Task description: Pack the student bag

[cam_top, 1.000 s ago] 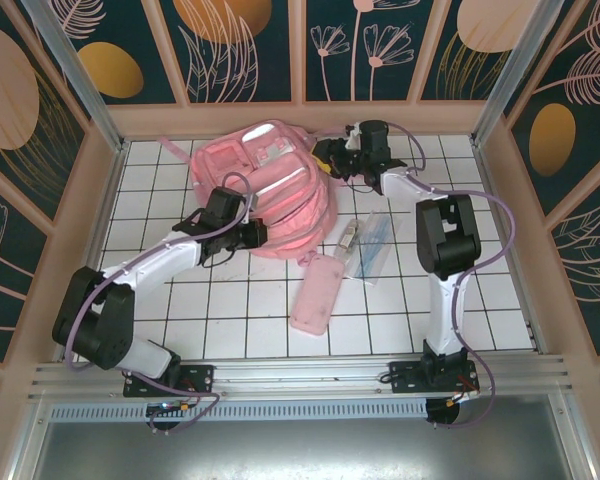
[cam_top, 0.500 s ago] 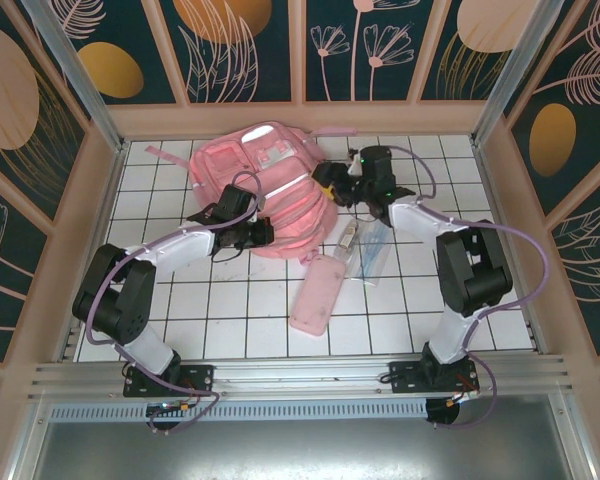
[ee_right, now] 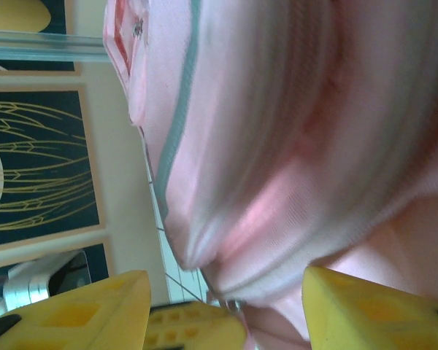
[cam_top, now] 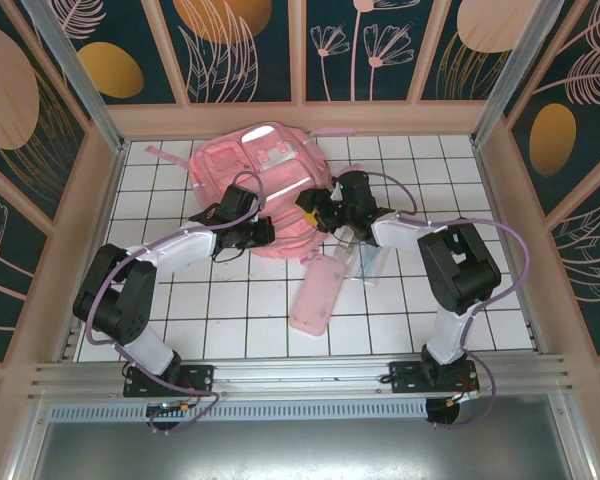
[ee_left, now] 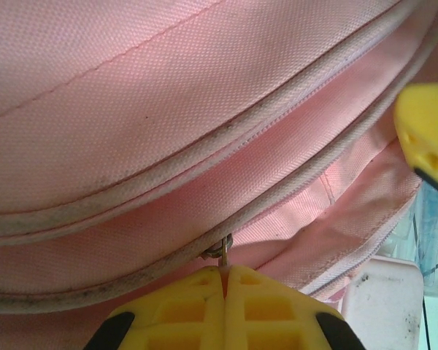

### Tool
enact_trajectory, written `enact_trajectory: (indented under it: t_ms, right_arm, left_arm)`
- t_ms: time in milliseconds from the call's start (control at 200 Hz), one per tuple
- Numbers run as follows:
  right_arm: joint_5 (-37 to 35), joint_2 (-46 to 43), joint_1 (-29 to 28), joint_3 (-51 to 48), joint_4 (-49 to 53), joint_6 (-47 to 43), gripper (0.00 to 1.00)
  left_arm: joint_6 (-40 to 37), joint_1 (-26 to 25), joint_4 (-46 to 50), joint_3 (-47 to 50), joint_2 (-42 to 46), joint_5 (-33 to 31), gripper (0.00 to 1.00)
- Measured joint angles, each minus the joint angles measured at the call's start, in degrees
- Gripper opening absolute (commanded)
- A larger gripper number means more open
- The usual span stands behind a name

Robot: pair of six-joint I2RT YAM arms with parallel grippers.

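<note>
The student bag (cam_top: 265, 175), a large pink backpack, lies at the back middle of the white tiled table. My left gripper (cam_top: 262, 233) is at the bag's near edge. In the left wrist view it (ee_left: 224, 271) is shut on the small metal zipper pull (ee_left: 222, 251) of the bag (ee_left: 168, 109). My right gripper (cam_top: 313, 212) is at the bag's near right edge, close to the left one. Its yellow fingers (ee_right: 80, 306) stand wide apart and open, with blurred pink bag fabric (ee_right: 292, 131) just in front of them.
A flat pink pencil case (cam_top: 317, 292) lies on the tiles in front of the bag. A clear plastic packet (cam_top: 368, 255) lies to its right, under the right forearm. Wooden walls (cam_top: 100, 200) close the table in on three sides.
The right gripper has swung from the bag's back right corner down and left to its near edge, and has opened a little. The left arm's elbow shifted, while its gripper stayed shut at the bag.
</note>
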State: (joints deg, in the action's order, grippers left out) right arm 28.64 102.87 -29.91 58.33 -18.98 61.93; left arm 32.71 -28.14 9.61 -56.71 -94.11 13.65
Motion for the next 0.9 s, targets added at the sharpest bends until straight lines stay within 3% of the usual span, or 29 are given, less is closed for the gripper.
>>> enact_trajectory:
  t_ms: [150, 285, 345, 410, 480, 901]
  right_arm:
    - [-0.2, -3.0, -0.7, -4.8, -2.3, 1.9, 0.57]
    - [-0.1, 0.2, -0.9, -4.0, -5.4, 3.7, 0.53]
    - [-0.1, 3.3, -0.9, -1.6, -7.0, 4.7, 0.42]
    - [-0.3, 6.6, -0.9, 0.8, -9.2, 5.4, 0.18]
    - [-0.7, 9.0, -0.9, 2.2, -11.0, 6.5, 0.0]
    - [-2.8, 7.1, -1.6, -0.9, -15.1, 9.2, 0.0]
  left_arm:
    - [0.7, 0.0, -0.7, 0.0, 0.0, -0.2, 0.0]
    - [1.0, -0.1, -1.0, 0.0, 0.0, -0.2, 0.0]
    - [1.0, -0.3, -1.4, 0.0, 0.0, -0.4, 0.0]
    - [1.1, -0.4, -2.1, 0.0, 0.0, -0.7, 0.0]
    - [1.3, -0.4, -3.0, 0.1, 0.0, -1.1, 0.0]
    - [5.2, -1.7, -8.9, 6.0, 2.1, -9.3, 0.0]
